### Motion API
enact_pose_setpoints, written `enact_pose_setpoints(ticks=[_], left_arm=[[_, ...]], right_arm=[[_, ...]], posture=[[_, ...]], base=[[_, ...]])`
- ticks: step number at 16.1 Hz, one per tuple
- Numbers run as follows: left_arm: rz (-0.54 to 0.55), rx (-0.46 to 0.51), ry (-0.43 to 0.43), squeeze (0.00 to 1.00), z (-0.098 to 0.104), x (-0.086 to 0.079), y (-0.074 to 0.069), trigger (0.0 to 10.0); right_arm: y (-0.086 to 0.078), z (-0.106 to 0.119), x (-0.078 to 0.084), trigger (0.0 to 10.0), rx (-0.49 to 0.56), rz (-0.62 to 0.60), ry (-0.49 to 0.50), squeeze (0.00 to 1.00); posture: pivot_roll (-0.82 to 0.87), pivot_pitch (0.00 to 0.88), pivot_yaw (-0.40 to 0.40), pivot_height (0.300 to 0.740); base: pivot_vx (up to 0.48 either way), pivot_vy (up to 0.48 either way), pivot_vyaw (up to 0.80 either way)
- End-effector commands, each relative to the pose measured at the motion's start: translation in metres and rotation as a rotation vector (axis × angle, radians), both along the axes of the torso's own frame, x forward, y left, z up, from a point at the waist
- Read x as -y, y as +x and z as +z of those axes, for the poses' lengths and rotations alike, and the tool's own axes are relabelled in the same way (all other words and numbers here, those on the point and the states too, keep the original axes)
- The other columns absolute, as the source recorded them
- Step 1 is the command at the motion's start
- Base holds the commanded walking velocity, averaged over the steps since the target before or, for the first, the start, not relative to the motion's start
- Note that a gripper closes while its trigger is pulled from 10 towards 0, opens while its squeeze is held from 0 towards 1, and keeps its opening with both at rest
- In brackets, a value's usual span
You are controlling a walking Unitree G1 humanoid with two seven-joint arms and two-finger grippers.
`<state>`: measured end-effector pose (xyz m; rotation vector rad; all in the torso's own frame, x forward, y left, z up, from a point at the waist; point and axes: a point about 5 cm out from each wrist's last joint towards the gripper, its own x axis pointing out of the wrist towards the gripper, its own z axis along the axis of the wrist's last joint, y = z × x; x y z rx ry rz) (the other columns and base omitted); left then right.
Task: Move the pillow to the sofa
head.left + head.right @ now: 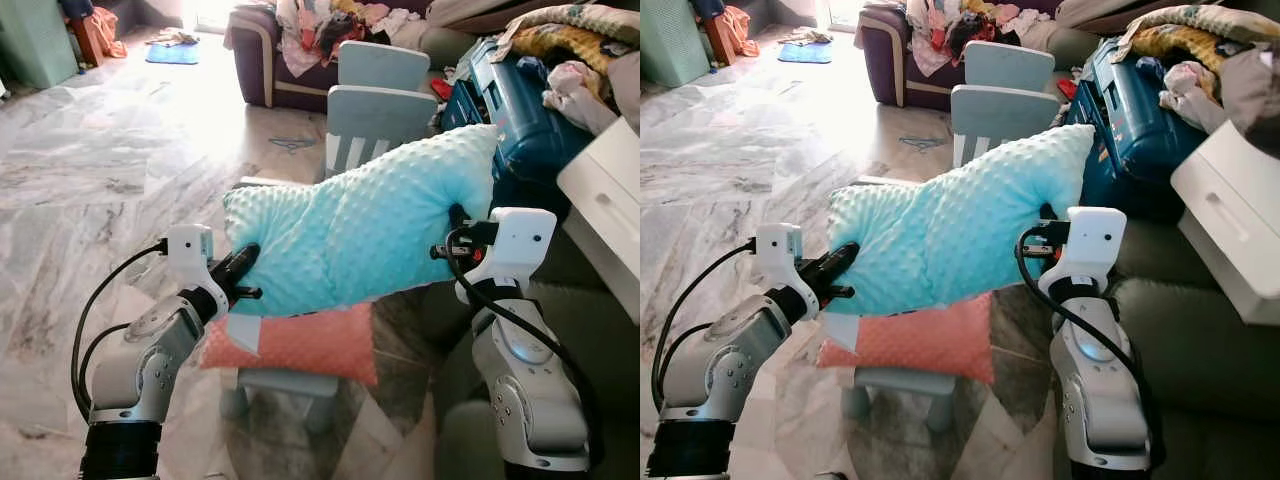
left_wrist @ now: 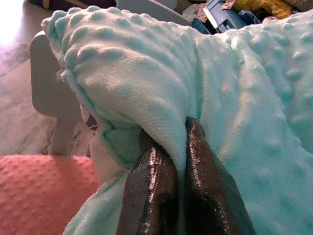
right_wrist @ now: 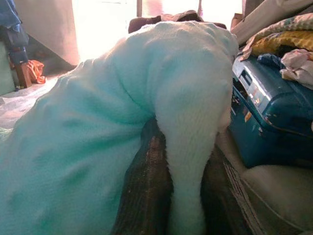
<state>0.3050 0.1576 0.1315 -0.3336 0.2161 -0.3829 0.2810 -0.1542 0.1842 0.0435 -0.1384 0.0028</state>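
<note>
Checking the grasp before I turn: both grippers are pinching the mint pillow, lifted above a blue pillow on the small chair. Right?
One detail is off: the pillow left on the small chair is coral pink, not blue, as the left eye view shows. The left gripper and right gripper both pinch the mint pillow.

Pillow (image 1: 365, 235) held up between both arms, left gripper (image 1: 238, 268) clamped on its left edge, right gripper (image 1: 458, 222) on its right edge, 2nd pillow (image 1: 300, 345) below on small stool (image 1: 285, 385), 2 small chairs (image 1: 375, 110) behind, suitcase (image 1: 520, 110) to right rear, sofa (image 1: 590, 330) at right.
</note>
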Motion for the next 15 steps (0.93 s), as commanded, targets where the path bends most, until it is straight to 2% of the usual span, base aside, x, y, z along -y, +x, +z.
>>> enact_pose_setpoints(ticks=[1, 15], left_arm=[[-0.018, 0.023, -0.003, 0.00, 0.0071, 0.0044, 0.0002, 10.0], [-0.027, 0.003, -0.019, 0.00, 0.0052, 0.0083, -0.0011, 10.0]], right_arm=[[-0.0002, 0.0027, 0.0018, 0.0, 0.015, -0.005, 0.002, 0.00], [0.0000, 0.0027, 0.0023, 0.0, 0.014, -0.005, 0.001, 0.00]], posture=[[-0.10, 0.068, -0.076, 0.740], [-0.10, 0.068, -0.081, 0.740]], base=[[-0.315, 0.000, 0.00], [-0.314, 0.000, 0.00]])
